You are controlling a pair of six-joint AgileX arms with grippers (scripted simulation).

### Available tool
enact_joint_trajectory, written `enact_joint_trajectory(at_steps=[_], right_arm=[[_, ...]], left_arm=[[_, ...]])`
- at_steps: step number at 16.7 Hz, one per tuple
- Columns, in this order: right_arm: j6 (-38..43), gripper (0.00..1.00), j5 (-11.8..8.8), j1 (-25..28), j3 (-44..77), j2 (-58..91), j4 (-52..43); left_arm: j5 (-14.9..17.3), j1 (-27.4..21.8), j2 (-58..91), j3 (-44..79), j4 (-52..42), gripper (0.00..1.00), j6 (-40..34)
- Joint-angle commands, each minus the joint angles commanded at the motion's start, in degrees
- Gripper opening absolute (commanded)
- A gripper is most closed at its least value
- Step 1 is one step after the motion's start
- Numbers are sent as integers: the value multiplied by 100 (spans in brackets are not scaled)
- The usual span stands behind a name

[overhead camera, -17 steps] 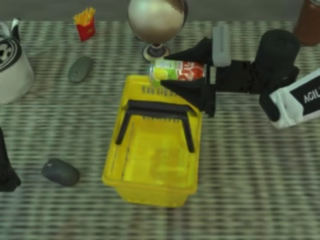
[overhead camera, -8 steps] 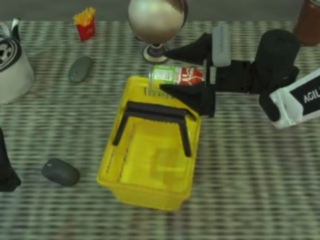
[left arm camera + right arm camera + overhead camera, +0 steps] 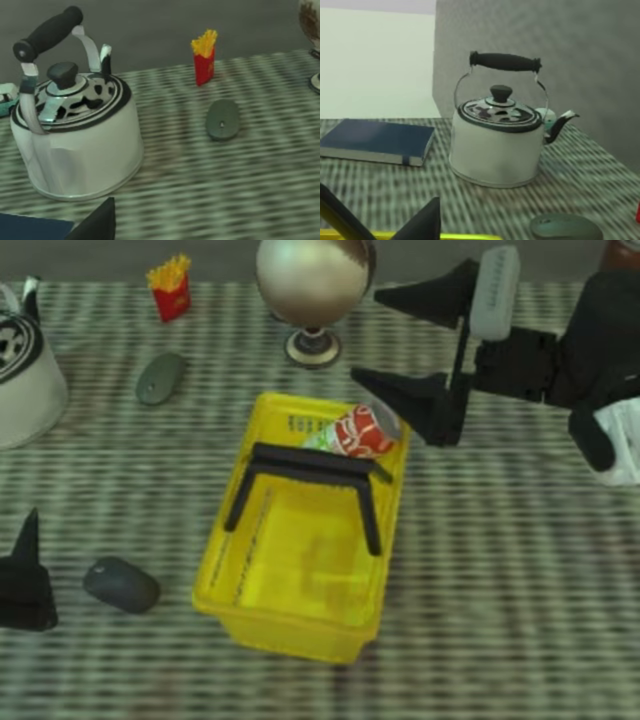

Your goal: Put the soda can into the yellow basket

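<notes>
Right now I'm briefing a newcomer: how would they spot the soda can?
Find the yellow basket mid-table. At its far end, just past the black handle, the soda can leans tilted against the rim. It is the only small red-and-lime cylinder there.

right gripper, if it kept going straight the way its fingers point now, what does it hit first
Probably the kettle: the open right gripper points toward the top view's left, passing between the globe's stand and the yellow basket. Its height is unclear.
</notes>
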Motion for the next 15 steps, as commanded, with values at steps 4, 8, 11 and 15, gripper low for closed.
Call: enact_joint_trajectory(at_steps=[4,8,11,15], right_arm=[[-305,100,951,-419,-1061,-1953,-468],[-560,100,2136,-873,-2325,-4497,-1283],[-645,100,3015,-1161,-3239,-6429,-2057],[-566,100,4067,-1427,-4322,-8623,-3285]], left_arm=[[116,-577,1612,1324,-1257,100,854],[198,-1250,3555,3045,-2665,100,1873],[218,-1775,5113,4515,-3734,100,2683],[181,-2427,7129,6490,-5045,100,3704]])
